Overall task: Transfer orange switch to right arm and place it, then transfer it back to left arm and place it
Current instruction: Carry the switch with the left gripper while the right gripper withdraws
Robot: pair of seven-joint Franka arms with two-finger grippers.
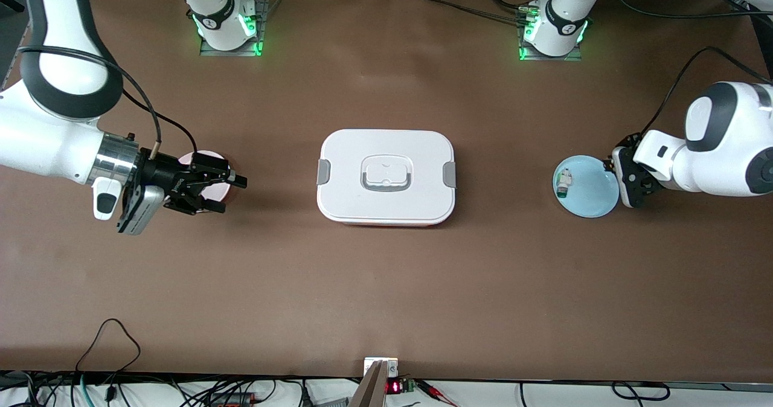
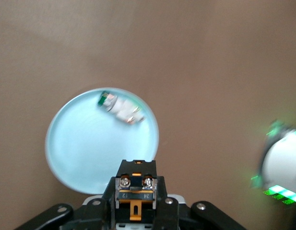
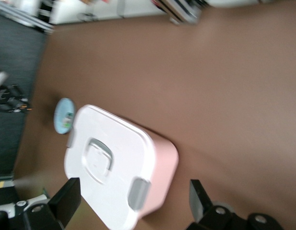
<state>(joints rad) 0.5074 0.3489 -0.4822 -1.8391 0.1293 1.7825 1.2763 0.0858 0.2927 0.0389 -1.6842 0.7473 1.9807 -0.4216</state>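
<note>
Orange switch (image 2: 136, 189) in left fingers (image 2: 105, 199) over blue plate (image 2: 80, 153)

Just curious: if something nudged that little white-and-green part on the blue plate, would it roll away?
Probably: the white-and-green part looks roundish and lies on its side. Being tiny, it's likely light, and the blue plate looks smooth, so it may slide.
</note>
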